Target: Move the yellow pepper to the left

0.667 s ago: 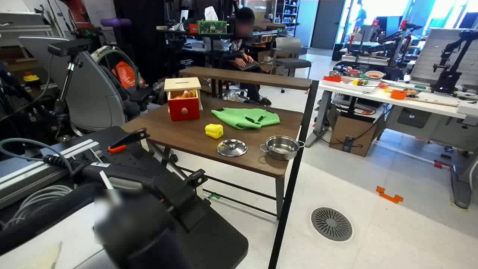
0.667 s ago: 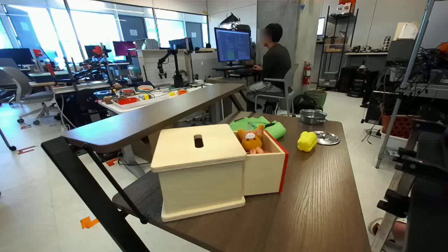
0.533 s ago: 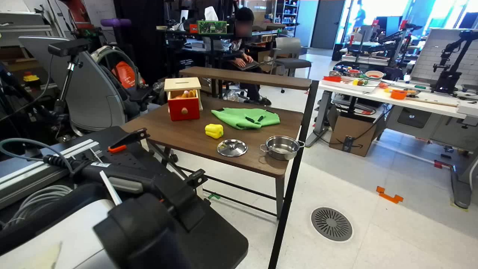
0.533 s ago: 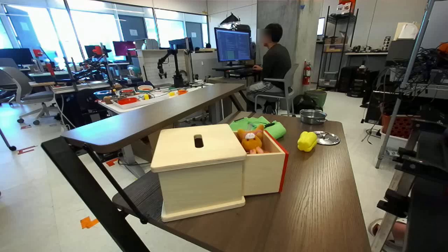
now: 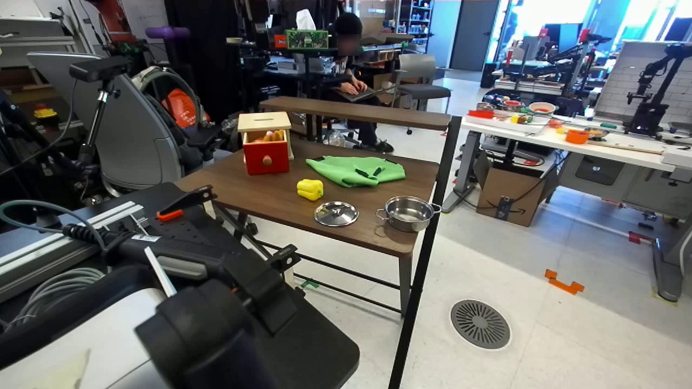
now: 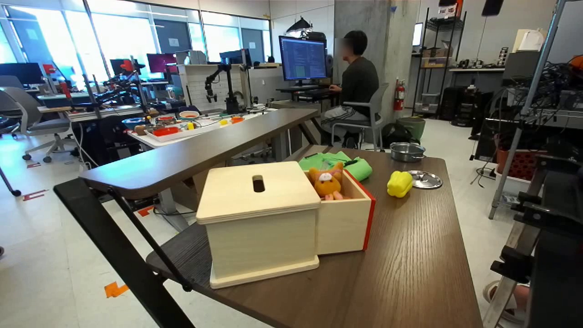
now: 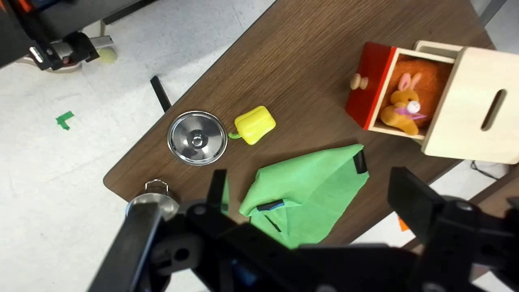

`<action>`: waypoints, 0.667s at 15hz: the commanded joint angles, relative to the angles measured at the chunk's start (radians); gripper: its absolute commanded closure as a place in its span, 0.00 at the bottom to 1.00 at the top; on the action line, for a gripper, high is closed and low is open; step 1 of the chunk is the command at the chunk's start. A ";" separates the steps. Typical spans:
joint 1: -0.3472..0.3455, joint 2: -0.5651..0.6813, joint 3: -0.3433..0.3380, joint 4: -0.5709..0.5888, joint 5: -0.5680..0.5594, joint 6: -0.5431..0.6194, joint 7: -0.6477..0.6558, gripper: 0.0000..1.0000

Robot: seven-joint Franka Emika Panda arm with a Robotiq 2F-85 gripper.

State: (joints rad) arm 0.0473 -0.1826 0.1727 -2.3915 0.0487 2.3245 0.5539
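In the wrist view the black two-fingered gripper (image 7: 310,175) is spread wide, its fingers (image 7: 217,188) far apart with nothing held. The bright-yellow, rounded toy pepper (image 7: 254,125), with a curved green stem (image 7: 234,136), lies on the dark-brown wooden table (image 7: 316,89), out beyond the fingertips and nearer the finger on the view's left. Out past that finger sit the round shiny metal lid (image 7: 197,138), just beside the stem, and the silver metal pot (image 7: 166,202), partly hidden by the gripper. The crumpled bright-green cloth (image 7: 320,182) shows between the fingers. Off past the opposite finger stands the pale wooden box (image 7: 462,101), its red-fronted drawer (image 7: 369,81) jutting out.
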 commanded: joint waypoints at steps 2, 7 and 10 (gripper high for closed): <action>0.002 0.218 -0.004 0.055 -0.082 0.149 0.218 0.00; 0.035 0.390 -0.066 0.087 -0.046 0.293 0.284 0.00; 0.041 0.484 -0.083 0.126 0.014 0.343 0.249 0.00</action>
State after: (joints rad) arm 0.0636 0.2156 0.1156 -2.3212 0.0026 2.6249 0.8215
